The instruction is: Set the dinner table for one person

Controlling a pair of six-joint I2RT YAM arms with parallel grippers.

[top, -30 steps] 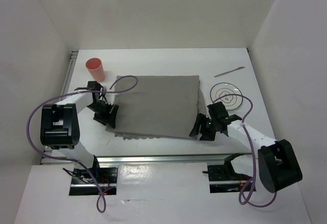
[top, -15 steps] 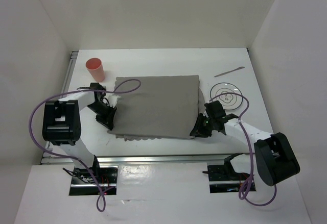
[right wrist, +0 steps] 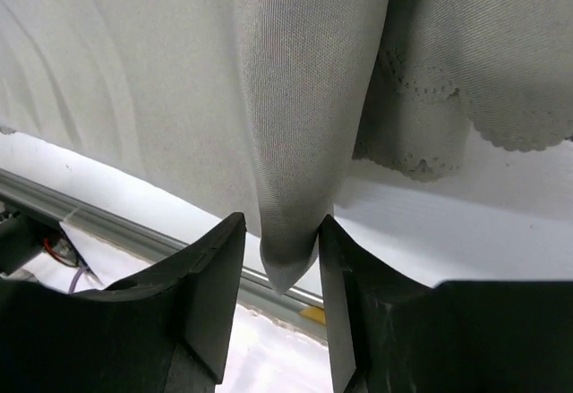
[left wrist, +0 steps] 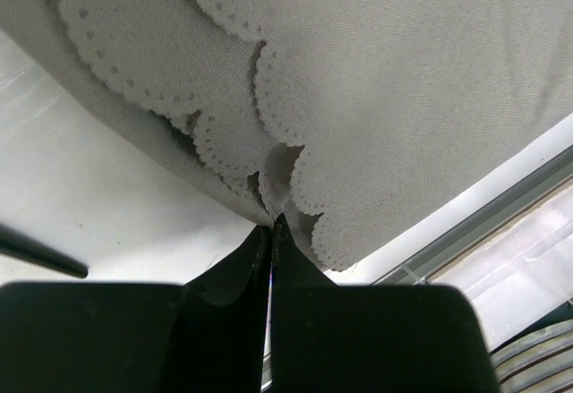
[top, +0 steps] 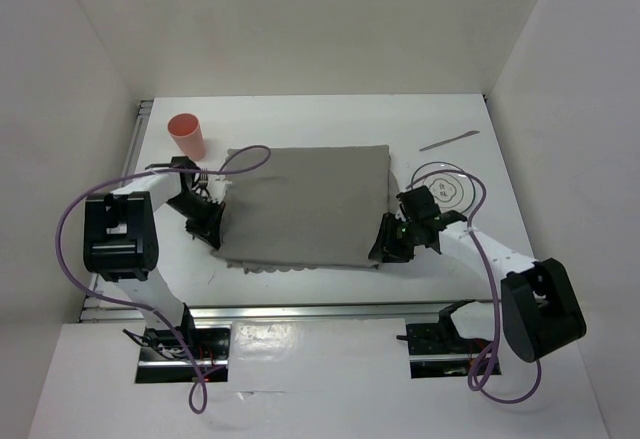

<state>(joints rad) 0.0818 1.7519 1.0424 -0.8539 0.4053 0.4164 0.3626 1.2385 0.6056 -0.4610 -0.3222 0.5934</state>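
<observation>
Black left gripper [left wrist: 270,232], fingers pressed together, tips pinching the scalloped hem of the grey mat [left wrist: 376,80] at its near left corner. Right gripper [right wrist: 279,241] is part open around a hanging fold of the mat at its near right corner. From above, both gripper tips hide those corners.

The mat lies on the middle of the white dinner table [top: 300,124], whose long axis runs left to right. Silver rails [top: 300,309] lie left of the mat and near of it.

Pink cup [top: 187,136] stands upright beyond the mat's far left corner. Ringed plate [top: 445,191] sits just right of the mat, partly covered by the arm and purple cable [top: 478,209]. Thin grey utensil [top: 449,140] beyond the far right corner is too small to identify.
</observation>
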